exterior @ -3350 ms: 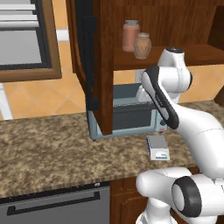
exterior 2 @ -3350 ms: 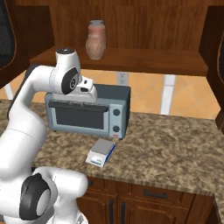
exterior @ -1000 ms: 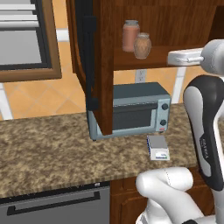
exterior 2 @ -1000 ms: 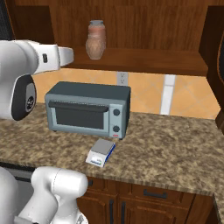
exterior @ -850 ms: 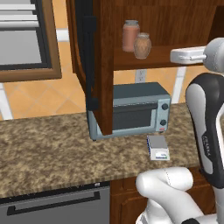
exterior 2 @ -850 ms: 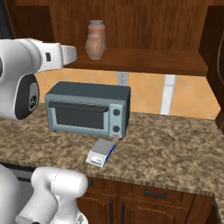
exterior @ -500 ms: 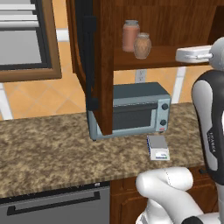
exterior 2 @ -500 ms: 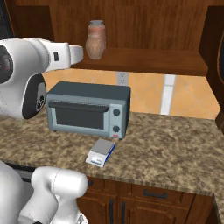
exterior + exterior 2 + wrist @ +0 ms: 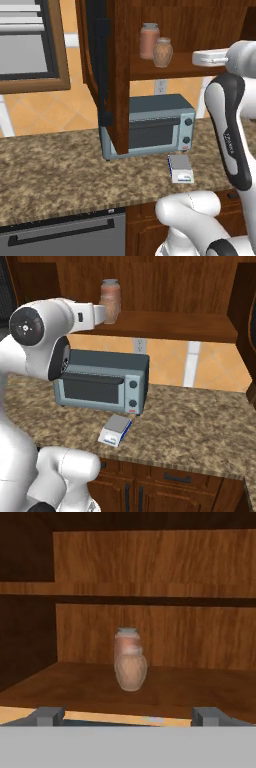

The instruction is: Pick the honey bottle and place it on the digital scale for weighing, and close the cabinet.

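The cabinet shelf (image 9: 195, 67) carries the honey bottle (image 9: 162, 52) and a pink jar (image 9: 149, 41); the speckled surface (image 9: 60, 170) carries the toaster oven (image 9: 155, 125) and digital scale (image 9: 181, 169).

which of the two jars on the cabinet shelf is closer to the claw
The honey bottle, the squat tan-brown one. In the hand view it stands in front of the taller reddish-pink jar, partly covering it.

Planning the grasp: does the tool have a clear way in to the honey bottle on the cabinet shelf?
Probably yes. The open tool faces the honey bottle head-on across bare shelf, with nothing between them. The pink jar stands right behind it, so reaching too deep may bump it.
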Controlling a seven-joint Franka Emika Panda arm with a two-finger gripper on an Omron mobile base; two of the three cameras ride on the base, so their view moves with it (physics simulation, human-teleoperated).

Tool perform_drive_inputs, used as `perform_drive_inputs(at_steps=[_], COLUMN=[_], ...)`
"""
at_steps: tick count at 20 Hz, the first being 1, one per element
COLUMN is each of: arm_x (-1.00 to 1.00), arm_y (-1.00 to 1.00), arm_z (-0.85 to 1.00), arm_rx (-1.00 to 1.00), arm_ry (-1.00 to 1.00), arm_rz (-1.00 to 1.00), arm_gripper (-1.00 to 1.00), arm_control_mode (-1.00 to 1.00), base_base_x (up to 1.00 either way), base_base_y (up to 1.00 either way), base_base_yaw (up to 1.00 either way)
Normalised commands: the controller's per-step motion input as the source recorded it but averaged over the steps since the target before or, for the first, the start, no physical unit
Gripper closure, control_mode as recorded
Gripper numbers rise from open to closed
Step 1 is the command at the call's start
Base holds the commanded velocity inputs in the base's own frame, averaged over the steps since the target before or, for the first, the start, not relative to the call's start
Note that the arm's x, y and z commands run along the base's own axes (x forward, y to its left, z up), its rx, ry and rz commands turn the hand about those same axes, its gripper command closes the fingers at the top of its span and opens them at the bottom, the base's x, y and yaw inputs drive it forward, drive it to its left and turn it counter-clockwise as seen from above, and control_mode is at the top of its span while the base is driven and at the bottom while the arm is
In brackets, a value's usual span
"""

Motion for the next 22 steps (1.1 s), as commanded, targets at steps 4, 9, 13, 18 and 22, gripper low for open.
perform_drive_inputs(at_steps=[4,9,13,18,22], arm_x=[0.69,0.73,0.83,0.74,0.80], arm_y=[-0.02,-0.02,-0.02,0.00,0.00], arm_z=[0.00,0.00,0.00,0.00,0.00], arm_rx=[0.02,0.00,0.00,0.00,0.08], arm_ry=[0.01,0.07,0.00,-0.07,0.00], arm_rz=[0.00,0.00,0.01,0.03,0.02], arm_gripper=[-1.00,-1.00,-1.00,-1.00,-1.00], arm_control_mode=[-1.00,-1.00,-1.00,-1.00,-1.00], base_base_x=[0.00,0.00,0.00,0.00,0.00], base_base_y=[0.00,0.00,0.00,0.00,0.00], base_base_yaw=[0.00,0.00,0.00,0.00,0.00])
